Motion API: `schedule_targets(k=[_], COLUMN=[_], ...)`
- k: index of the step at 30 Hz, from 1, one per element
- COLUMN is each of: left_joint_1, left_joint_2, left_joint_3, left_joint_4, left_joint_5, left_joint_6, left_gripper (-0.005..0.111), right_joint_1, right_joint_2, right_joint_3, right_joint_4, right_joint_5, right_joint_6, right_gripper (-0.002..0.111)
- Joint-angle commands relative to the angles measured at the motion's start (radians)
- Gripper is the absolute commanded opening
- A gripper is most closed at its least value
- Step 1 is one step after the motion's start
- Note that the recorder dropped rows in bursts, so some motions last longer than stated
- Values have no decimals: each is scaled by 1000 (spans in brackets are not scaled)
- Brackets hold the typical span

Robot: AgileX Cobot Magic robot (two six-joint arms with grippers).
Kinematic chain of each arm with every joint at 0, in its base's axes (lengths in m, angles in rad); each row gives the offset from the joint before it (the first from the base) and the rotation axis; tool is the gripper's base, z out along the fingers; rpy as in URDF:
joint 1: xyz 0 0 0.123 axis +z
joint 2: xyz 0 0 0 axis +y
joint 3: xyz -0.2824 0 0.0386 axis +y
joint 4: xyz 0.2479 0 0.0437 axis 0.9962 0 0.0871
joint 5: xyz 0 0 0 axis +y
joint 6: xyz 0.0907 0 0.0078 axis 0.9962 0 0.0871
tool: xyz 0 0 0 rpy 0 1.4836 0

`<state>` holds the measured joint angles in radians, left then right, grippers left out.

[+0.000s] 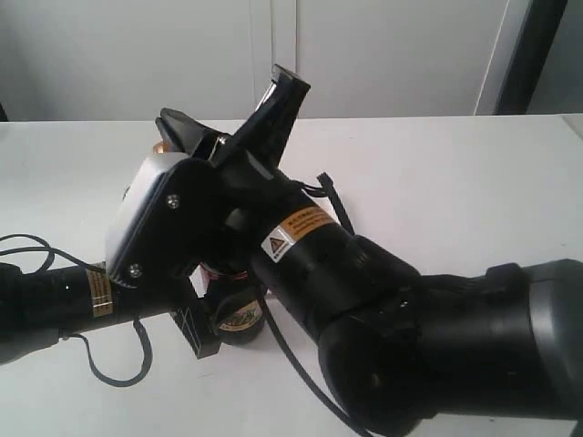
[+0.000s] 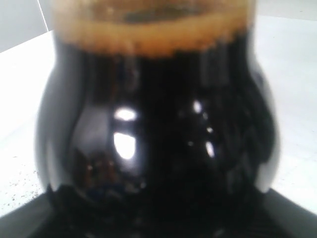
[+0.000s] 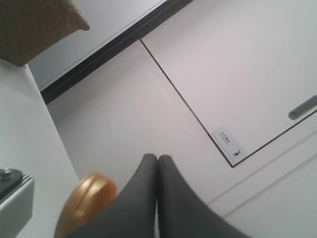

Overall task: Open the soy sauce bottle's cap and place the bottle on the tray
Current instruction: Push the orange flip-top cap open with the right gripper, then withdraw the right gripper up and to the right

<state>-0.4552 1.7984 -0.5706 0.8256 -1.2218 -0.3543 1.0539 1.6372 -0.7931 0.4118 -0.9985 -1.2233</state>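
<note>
Black right jaws, pressed shut and empty, sit just beside the orange cap (image 3: 86, 201). The left jaws clasp the soy sauce bottle (image 1: 239, 319), upright at the white table (image 1: 455, 182). Lever the cap gently while the clasp holds the bottle firm; no tray is in view

soy sauce bottle (image 1: 239, 317) on table (image 1: 455, 182), below R arm (image 1: 314, 250).

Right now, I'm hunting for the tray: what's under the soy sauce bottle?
Bare white table meets the soy sauce bottle at its base; no tray rim shows. Arms cover its far side.
</note>
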Motion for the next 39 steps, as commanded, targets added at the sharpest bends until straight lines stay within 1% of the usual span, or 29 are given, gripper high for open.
schedule_targets(k=[1, 5, 9, 12, 16, 21, 27, 34, 39], left_joint_1=[-7, -7, -7, -7, -7, -7, -7, -7, -7], left_joint_2=[-2, -2, -2, -2, -2, -2, -2, -2, -2], left_joint_3=[1, 1, 1, 1, 1, 1, 1, 1, 1], left_joint_4=[-3, -3, -3, -3, -3, -3, -3, -3, -3], left_joint_5=[1, 1, 1, 1, 1, 1, 1, 1, 1], left_joint_6=[18, 18, 18, 18, 18, 18, 18, 18, 18], left_gripper=[0, 0, 0, 0, 0, 0, 0, 0, 0], right_joint_1=[4, 2, 0, -29, -93, -192, -299, -429, -491], right_joint_2=[-9, -9, -9, -22, -43, -85, -136, -174, -174], right_joint_3=[-24, -25, -25, -25, -25, -25, -26, -126, -195], right_joint_4=[36, 49, 67, 62, 41, -82, -130, -140, -162], right_joint_5=[5, 0, -61, -58, 3, 169, 380, 799, 1051], right_joint_6=[61, 128, 248, 356, 488, 623, 653, 651, 641], right_gripper=[0, 0, 0, 0, 0, 0, 0, 0, 0])
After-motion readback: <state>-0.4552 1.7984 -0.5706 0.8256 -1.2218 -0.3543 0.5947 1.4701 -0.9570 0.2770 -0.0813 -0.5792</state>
